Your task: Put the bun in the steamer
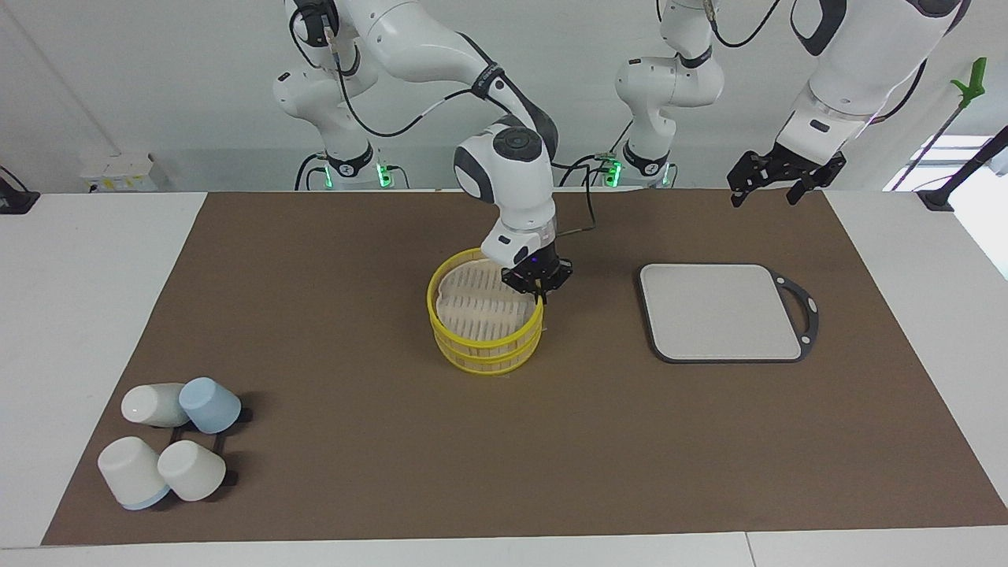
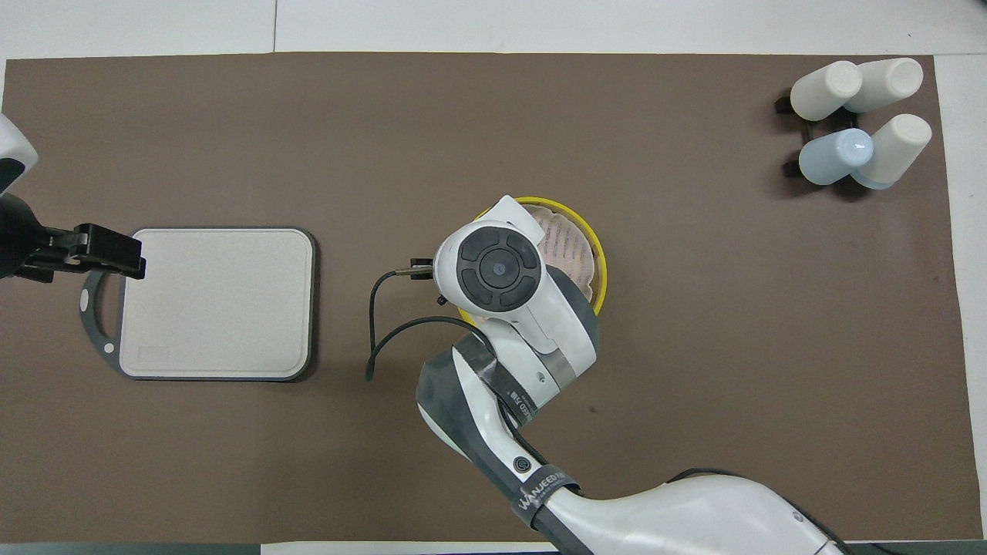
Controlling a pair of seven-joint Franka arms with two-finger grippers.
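The steamer [image 1: 482, 346] is a round yellow-rimmed basket of stacked tiers with a pale slatted bottom, at the middle of the brown mat; it also shows in the overhead view [image 2: 597, 258], mostly covered by the right arm. My right gripper [image 1: 539, 296] points down over the steamer's rim on the side toward the left arm's end. In the overhead view it is hidden under its own wrist. The bun is hidden; I see it in no view. My left gripper [image 1: 764, 197] is open and empty, raised over the mat's edge by the robots, and shows in the overhead view [image 2: 116, 250] over the board's handle.
A grey rectangular board [image 1: 720, 311] with a dark handle ring lies bare toward the left arm's end, also in the overhead view [image 2: 216, 301]. Several white and blue cups [image 1: 169, 441] lie on a black rack at the right arm's end, farther from the robots [image 2: 860, 123].
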